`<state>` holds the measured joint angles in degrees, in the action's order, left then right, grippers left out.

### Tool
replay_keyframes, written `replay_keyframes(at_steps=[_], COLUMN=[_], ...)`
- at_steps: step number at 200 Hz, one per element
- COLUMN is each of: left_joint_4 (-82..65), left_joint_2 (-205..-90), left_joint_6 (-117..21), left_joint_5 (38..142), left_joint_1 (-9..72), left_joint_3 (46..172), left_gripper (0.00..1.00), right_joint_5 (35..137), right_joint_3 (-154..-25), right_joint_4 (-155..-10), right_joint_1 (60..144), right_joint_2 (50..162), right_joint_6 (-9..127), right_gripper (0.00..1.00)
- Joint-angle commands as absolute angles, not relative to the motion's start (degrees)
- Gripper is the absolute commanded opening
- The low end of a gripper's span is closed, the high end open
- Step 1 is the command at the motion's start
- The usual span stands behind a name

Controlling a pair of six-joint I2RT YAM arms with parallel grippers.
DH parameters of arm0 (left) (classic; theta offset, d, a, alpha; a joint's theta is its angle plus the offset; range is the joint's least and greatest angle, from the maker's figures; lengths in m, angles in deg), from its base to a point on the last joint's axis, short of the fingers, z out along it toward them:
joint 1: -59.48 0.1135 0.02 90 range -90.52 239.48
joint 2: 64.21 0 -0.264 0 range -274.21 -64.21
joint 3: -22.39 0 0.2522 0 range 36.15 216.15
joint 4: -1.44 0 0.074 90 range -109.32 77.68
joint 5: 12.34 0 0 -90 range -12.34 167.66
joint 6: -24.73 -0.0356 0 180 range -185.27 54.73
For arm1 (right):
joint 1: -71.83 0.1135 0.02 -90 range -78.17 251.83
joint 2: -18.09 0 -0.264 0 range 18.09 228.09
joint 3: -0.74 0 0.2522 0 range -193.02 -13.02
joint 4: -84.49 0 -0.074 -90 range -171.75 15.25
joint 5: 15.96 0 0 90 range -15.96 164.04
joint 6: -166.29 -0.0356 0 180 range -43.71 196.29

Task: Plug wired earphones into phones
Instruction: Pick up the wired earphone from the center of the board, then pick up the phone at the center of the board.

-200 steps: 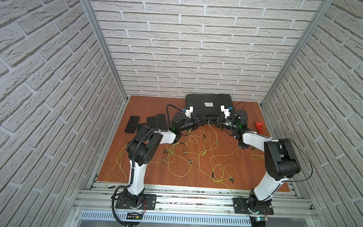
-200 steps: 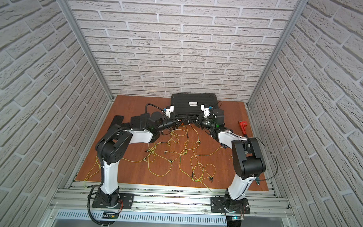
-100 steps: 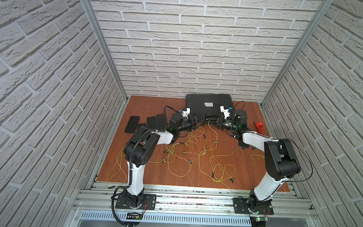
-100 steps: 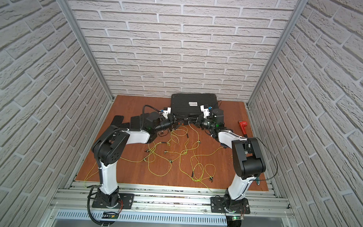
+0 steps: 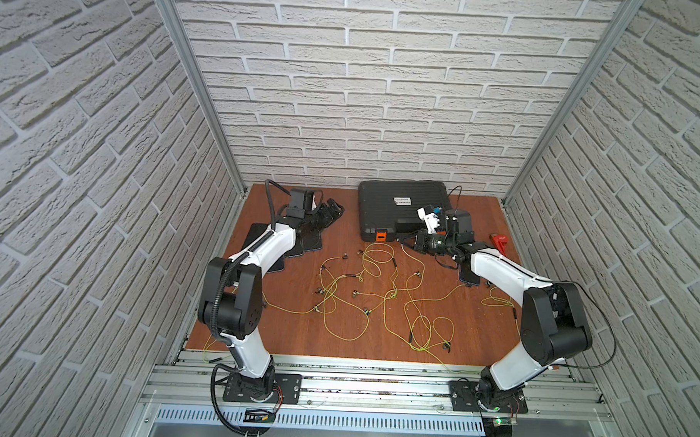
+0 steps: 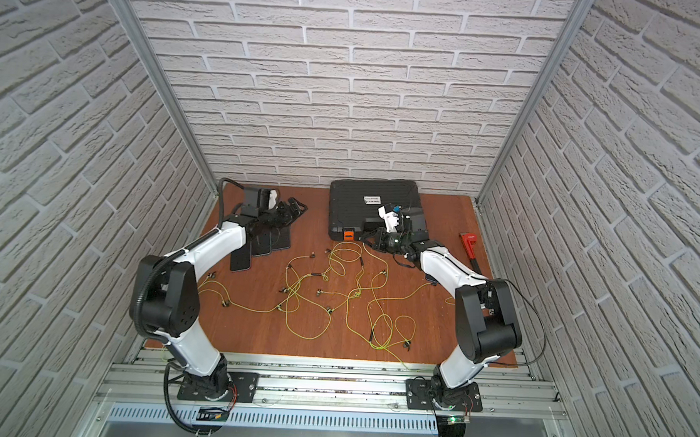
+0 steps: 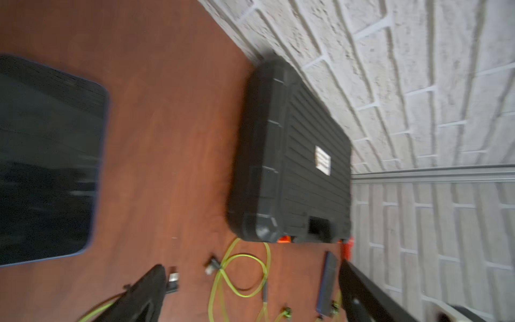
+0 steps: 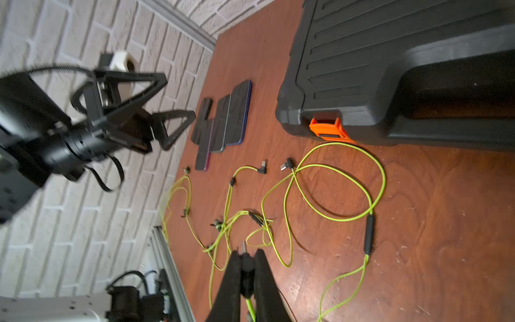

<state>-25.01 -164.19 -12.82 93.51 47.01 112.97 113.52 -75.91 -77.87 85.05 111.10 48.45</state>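
Swung away from the tangle, the left fingers (image 5: 330, 214) now hang wide open, empty, over the flat black phones (image 8: 237, 117) at far left. The right fingers (image 8: 235, 274) pinch the small dark plug (image 8: 245, 251) of a yellow-green earphone cable (image 8: 250, 306); pulling could drag the knotted loops across the red-brown wooden table (image 5: 436, 342).

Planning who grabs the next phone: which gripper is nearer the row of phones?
Left. The left gripper, open, is beside the phones; the right gripper, shut on an earphone plug, is by the orange latch of the black case.
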Motion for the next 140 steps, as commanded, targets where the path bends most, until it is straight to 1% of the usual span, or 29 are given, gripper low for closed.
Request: replay_keyframes(at_steps=[1,30,55,67,88,101,140], left_joint_4=[-41.13,-45.89,-49.74,-48.66,-40.79,-38.49,-43.69], left_joint_2=[-169.75,-178.32,-186.73,-189.50,-192.36,-195.05,-205.60], left_joint_6=[-23.81,-27.65,-29.56,-30.00,-29.71,-29.51,-31.92], left_joint_5=[86.54,83.96,81.91,81.12,80.35,80.51,80.65], left_joint_1=[49.40,51.07,52.68,53.36,54.36,54.83,55.01], left_joint_3=[117.43,126.60,137.88,141.20,142.15,144.40,157.58], left_gripper=[0.98,0.98,0.97,0.96,0.92,0.91,0.91], right_joint_5=[107.83,106.39,105.88,105.53,104.85,104.49,103.23], right_joint_3=[-76.44,-74.39,-73.46,-72.85,-71.49,-70.41,-68.57], right_joint_4=[-67.88,-68.43,-68.19,-68.21,-68.12,-68.39,-68.13], right_joint_1=[87.00,87.91,88.38,88.42,88.53,88.53,88.53], right_joint_2=[108.89,108.22,107.83,107.38,106.45,105.86,104.25], right_joint_6=[57.10,56.96,57.28,57.38,57.31,57.21,57.38], right_gripper=[0.06,0.06,0.06,0.06,0.06,0.06,0.06])
